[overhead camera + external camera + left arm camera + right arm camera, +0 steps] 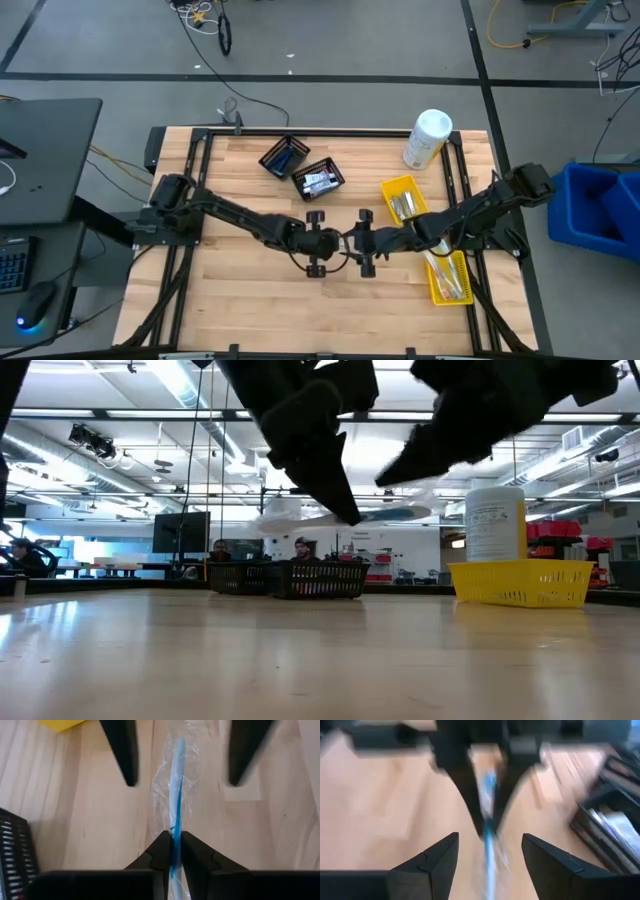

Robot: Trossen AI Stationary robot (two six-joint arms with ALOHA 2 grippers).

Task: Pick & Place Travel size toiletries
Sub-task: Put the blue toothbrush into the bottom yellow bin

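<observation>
Mid-air handoff, centre of the high view. My left gripper [172, 851] has its fingers clamped on a wrapped blue toothbrush [176, 795], pinching it near the middle so one end sticks out free toward the other arm. That free length is the point: it leaves something to grab.

My right gripper [489, 851] faces it head-on, fingers apart, straddling the toothbrush without touching it as far as I can tell. Can't say from this whether it's about to take or has just released.

Low view: toothbrush hangs roughly level, well above the counter [250, 290], not resting on anything.

Pose: both arms stretched in from the frame's left and right edges, wrists meeting nose to nose near the middle, both raised off the counter.

Yellow bins [404, 198] sit right of centre, black mesh baskets [318, 181] upper centre. My guess is one of those is the drop target.
</observation>
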